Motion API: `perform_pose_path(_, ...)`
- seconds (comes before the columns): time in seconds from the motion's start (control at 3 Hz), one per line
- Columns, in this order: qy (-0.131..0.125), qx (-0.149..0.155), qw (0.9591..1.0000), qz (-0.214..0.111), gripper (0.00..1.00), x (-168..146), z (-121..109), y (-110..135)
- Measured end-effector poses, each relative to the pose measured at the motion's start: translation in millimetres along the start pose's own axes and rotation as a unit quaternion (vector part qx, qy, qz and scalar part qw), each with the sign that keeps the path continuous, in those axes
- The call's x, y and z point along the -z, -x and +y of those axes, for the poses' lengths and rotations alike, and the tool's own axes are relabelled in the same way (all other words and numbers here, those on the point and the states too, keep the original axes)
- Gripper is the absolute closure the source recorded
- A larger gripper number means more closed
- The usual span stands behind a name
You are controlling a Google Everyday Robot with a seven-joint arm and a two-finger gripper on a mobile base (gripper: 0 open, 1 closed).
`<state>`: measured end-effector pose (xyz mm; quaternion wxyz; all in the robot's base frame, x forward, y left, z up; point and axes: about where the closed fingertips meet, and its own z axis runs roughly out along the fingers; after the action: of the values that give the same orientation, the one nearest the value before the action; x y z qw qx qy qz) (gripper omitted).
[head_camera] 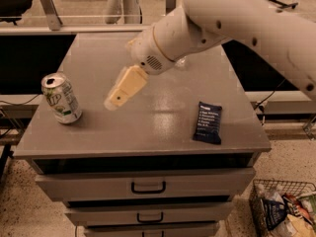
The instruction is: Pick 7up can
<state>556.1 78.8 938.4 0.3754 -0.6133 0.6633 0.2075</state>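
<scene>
The 7up can point(61, 98) stands upright near the left edge of the grey cabinet top point(163, 132). It is silver-white with green lettering and a tabbed top. My gripper point(120, 92), cream-coloured at the end of the white arm point(217, 23), hangs over the middle of the top. It points down and left towards the can and is about a can's width to the right of it. It touches nothing and holds nothing.
A dark blue snack packet point(208, 122) lies flat at the right front of the top. Drawers point(148, 186) sit below the top. A wire basket point(281, 206) with packets stands on the floor at lower right. The arm covers the back middle of the top.
</scene>
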Motion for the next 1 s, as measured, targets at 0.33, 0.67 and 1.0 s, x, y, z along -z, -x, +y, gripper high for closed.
perform_pose_path(0.33, 0.029, -0.002, 0.997, -0.072, 0.0, -46.3, 3.0, 28.8)
perform_pose_path(0.67, 0.063, -0.004, 0.9901, -0.126, 0.0, -83.6, 14.9, 52.7)
perform_pose_path(1.0, 0.09, -0.005, 0.9824, -0.164, 0.0, -115.1, 28.4, 67.2)
